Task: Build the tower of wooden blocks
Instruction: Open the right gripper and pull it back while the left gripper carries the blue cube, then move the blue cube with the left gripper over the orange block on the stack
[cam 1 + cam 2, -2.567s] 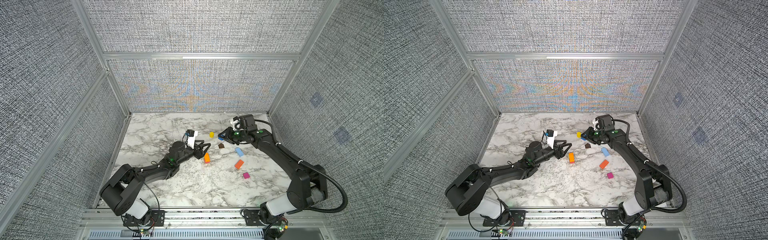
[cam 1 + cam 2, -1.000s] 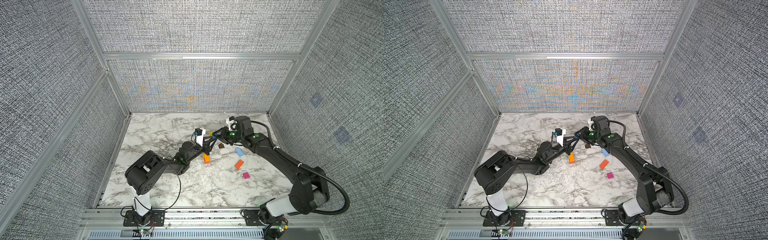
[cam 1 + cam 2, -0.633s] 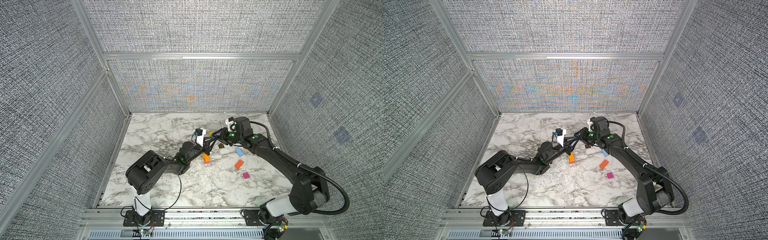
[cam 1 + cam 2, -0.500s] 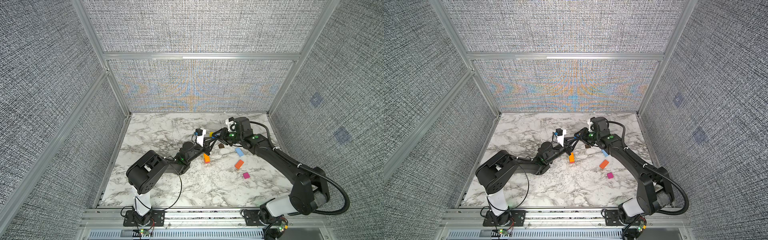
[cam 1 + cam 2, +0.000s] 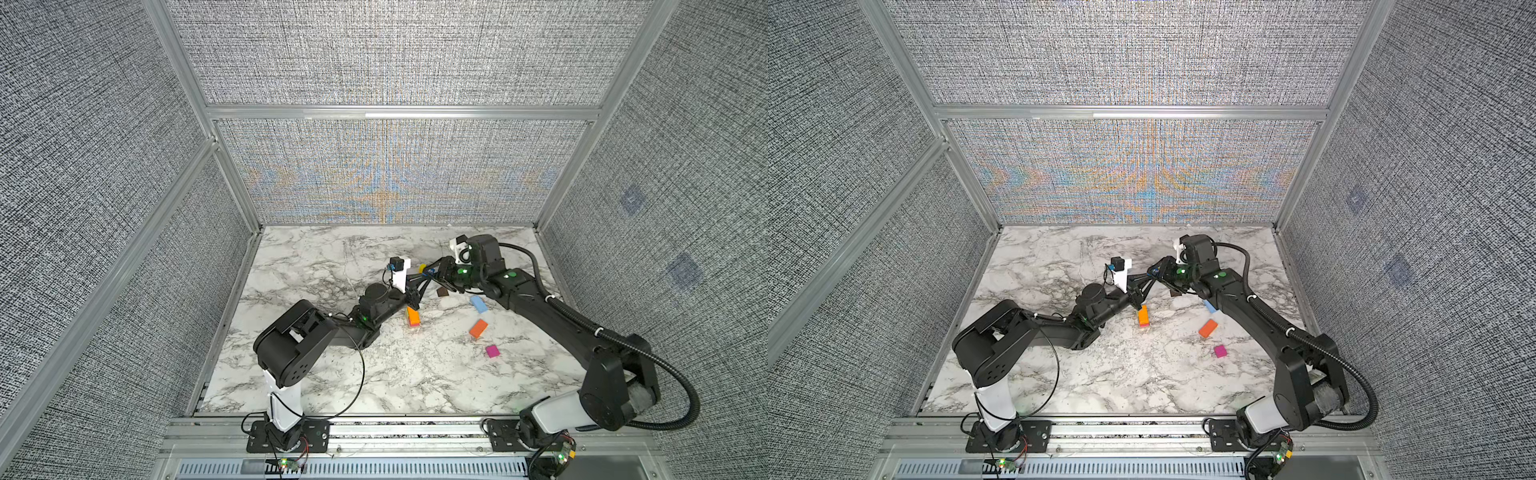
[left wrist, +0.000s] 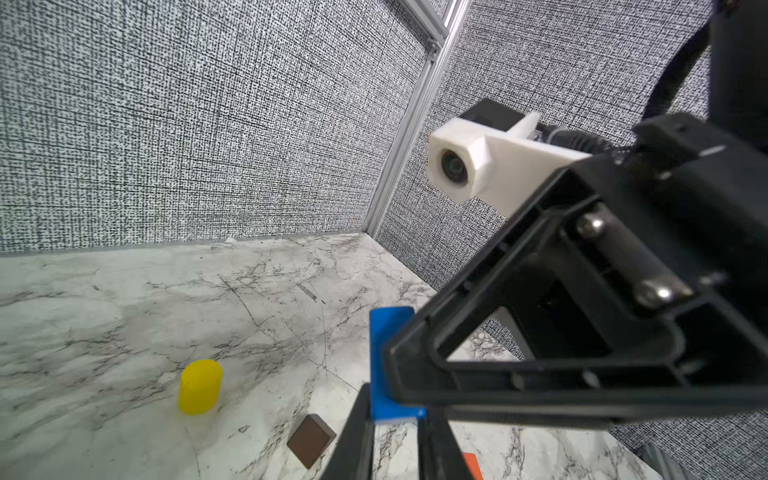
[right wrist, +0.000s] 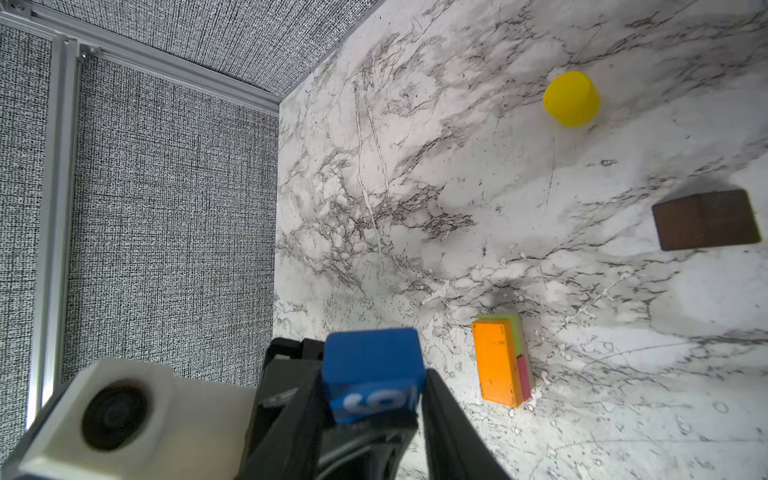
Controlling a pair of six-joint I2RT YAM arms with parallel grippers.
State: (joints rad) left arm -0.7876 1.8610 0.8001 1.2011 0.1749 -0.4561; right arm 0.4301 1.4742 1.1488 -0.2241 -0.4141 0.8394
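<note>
Cube (image 7: 372,365) sits clamped in left fingers (image 6: 353,436); right fingers (image 6: 519,392), grip unclear, crowd it.

White counter (image 5: 374,374) veined grey, walls (image 5: 395,54) speckled grey weave. Blue cube (image 7: 372,365) bears a white 6. Yellow cylinder (image 7: 571,103), dark brown block (image 7: 706,224). Orange brick (image 5: 412,316) over green cube (image 7: 514,332) and pink cube (image 7: 524,374) — at its 4 o'clock, a magenta cube (image 5: 492,351).
</note>
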